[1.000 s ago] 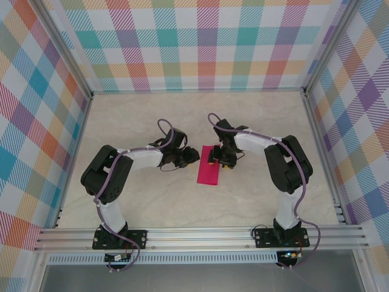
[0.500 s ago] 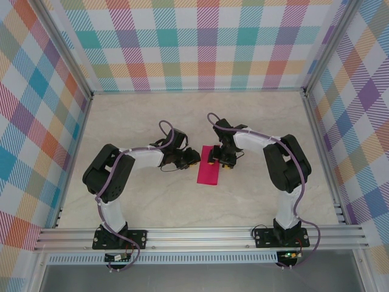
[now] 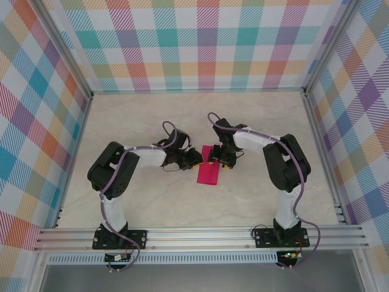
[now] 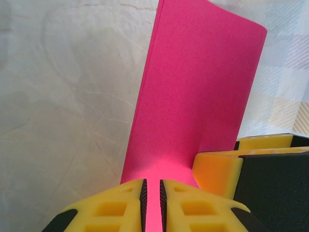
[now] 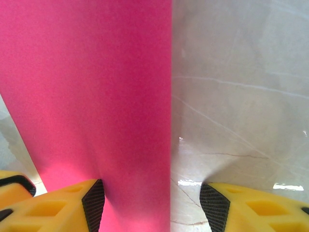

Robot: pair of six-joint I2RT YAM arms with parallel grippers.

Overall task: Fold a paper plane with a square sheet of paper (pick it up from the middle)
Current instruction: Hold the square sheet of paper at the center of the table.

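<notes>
**Two tools on one pink sheet at mid-tabletop**

Two arms reach in toward each other over the pale marbled tabletop (image 3: 140, 121), and you have both tools at the far half of the square sheet of paper (image 3: 208, 175). The magenta-pink sheet lies near the middle of the tabletop as a narrow oblong. Its long side runs from near to far.

Your left tool (image 3: 197, 161) comes at the sheet from the left. In the left wrist view its yellow jaws stand almost together, with just a thin slit between them (image 4: 152, 195). Pink shows through that slit, and the sheet (image 4: 198, 92) stretches away from the fingertips with a straight edge on its left side. You cannot tell from these views whether the jaws actually pinch the paper or only sit over it.

Your right tool (image 3: 213, 159) sits just beside the left one, on the right side of the sheet. Its jaws are wide apart (image 5: 154, 203). The sheet (image 5: 87, 92) covers the ground from the left finger across to about the middle of the gap, and its straight right edge runs between the two fingers. Bare tabletop fills the rest of the gap. One yellow finger (image 4: 217, 166) of the right tool rests close against the sheet in the left wrist view.
</notes>
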